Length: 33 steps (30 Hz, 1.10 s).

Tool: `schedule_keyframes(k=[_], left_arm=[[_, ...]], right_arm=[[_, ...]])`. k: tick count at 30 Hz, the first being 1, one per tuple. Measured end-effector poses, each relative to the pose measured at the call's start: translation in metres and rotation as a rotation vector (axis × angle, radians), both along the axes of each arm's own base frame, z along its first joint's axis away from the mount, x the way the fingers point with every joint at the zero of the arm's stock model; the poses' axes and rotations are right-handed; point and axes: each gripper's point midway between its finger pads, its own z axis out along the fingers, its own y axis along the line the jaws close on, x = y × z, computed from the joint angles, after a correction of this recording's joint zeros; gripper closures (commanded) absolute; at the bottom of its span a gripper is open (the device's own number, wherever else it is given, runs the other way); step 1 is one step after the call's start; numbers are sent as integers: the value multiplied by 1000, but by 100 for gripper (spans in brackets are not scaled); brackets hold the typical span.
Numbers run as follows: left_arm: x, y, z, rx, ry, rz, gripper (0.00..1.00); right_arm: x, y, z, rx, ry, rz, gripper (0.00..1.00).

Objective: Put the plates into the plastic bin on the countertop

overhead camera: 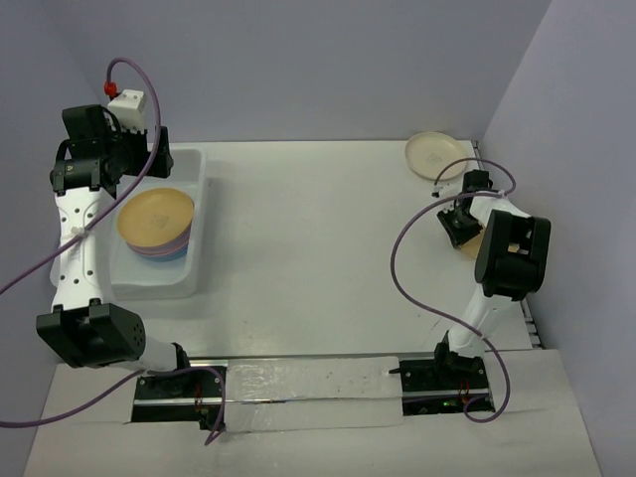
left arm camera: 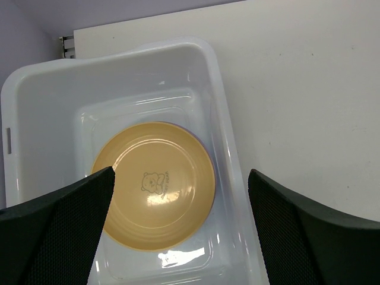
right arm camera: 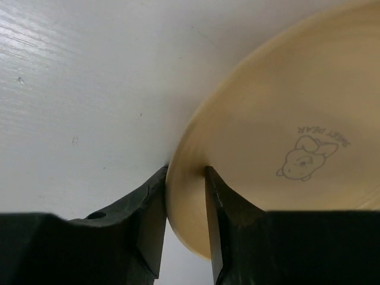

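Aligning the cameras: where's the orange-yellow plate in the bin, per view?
Top external: orange-yellow plate at left, inside the plastic bin.
Left wrist: centre, slightly low, in the bin.
Right wrist: not in it; only another orange-yellow plate shows.
Shared landmark: the white countertop, in all three.

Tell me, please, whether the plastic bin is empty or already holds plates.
Holds plates: an orange-yellow plate tops a stack inside the plastic bin, purple and blue rims showing beneath it.

Overhead and downward left-wrist views share the plastic bin.
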Motion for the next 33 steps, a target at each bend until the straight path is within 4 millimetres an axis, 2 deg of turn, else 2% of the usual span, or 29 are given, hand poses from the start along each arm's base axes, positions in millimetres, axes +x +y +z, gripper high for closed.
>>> schedule_keyframes(k=[2,3,6,8,10,11,16,19,23,27,30,33], left_arm=[[0,0,0,0,-1,-1,1],[0,0,0,-1,0,-2,1],[-1,-3,0,-9,2,-12,1],[-1,-7,0,-25,2,-27,1],[-3,-14,0,-54,7,-56,1],[-4,-19,-1,-73,12,-73,1],[-5,-46,-6,-182,57,-168,1],[-7,-69,-14,-225,99,-225,1],[-16,-117,-21,-233,138,-337,1],[-38,-174,-36,-226,197,-479,1],[-55,-205,-52,-215,250,-552,1],[-70,-228,-72,-200,307,-605,4]], right_arm=[[2,2,1,2,0,23,94],[3,4,3,0,-5,39,98],[6,9,16,-21,-29,85,100],[3,23,29,-23,-56,136,100],[-6,55,41,-8,-69,224,100],[-11,78,46,4,-75,285,100],[-53,219,83,68,-145,695,100],[-82,274,102,72,-198,866,100],[-114,316,110,8,-239,1006,100],[-151,355,110,-61,-275,1167,100],[-170,374,110,-112,-315,1246,100],[-179,385,109,-166,-348,1284,100]])
